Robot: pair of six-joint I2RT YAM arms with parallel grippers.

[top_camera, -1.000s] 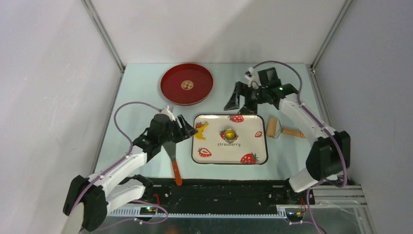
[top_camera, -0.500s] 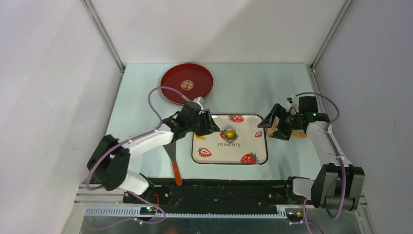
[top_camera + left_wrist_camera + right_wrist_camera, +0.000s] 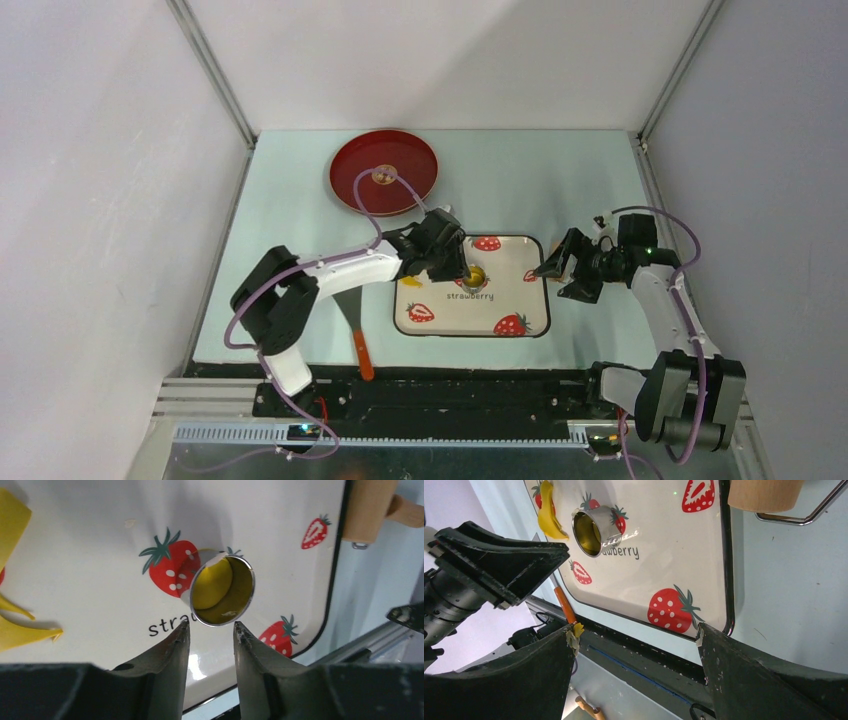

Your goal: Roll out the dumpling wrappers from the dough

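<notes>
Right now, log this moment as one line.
left claw: open, tips at ring cutter | ring cutter: on tray, dough inside | right claw: open, empty, by rolling pin

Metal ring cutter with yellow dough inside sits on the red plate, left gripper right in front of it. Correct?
No. The ring cutter, yellow dough inside, sits on the strawberry tray, as the left wrist view shows. The left gripper is just to the left of it, not in front.
</notes>
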